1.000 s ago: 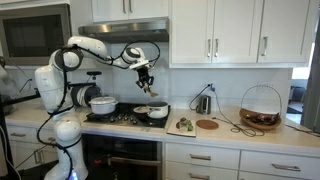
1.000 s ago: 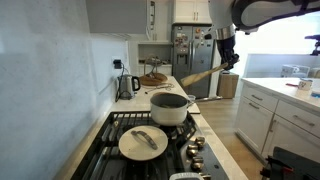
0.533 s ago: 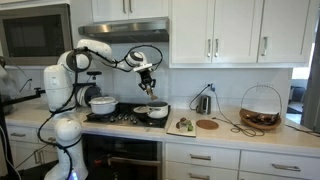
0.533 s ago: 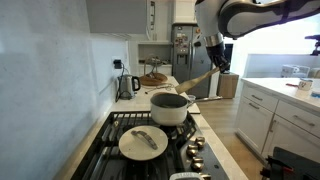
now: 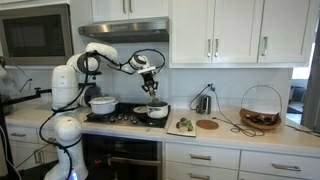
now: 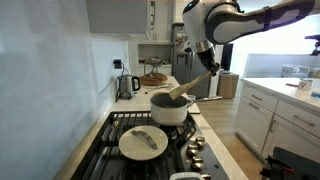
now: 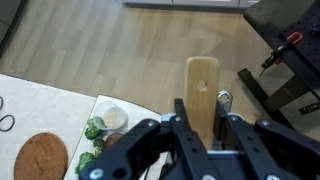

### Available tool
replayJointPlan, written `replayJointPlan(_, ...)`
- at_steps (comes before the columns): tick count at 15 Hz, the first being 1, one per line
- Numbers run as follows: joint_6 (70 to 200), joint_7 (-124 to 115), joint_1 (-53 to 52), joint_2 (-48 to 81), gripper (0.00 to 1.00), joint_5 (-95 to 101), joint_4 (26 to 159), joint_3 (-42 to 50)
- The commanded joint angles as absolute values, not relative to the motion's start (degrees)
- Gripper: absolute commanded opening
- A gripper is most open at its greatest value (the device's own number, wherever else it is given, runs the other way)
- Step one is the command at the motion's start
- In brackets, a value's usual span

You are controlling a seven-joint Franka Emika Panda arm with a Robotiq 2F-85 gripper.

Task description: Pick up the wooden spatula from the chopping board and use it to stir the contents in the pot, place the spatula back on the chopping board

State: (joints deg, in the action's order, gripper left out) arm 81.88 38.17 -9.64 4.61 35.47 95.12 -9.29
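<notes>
— Where is the wooden spatula (image 6: 190, 86)?

— Clamped in the gripper (image 7: 203, 112), whose fingers (image 7: 184, 116) press both sides of it in the wrist view. It slants down over the stove, its lower end at the mouth of the pot (image 6: 170, 109).

— And the chopping board (image 5: 182, 125)?

— On the counter just beside the stove, bare of the spatula, with greens scattered on it and a round wooden disc (image 7: 42, 157) close by.
</notes>
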Motion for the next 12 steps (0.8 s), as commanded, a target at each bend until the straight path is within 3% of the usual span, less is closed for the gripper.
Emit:
replayJointPlan(1, 77.5, 40.0, -10.5, 8.5, 0.07, 38.8, 89.6, -10.0)
replayJointPlan(12, 70.8, 42.6, -14.1, 17.9, 0.07, 45.1, 82.1, -12.0)
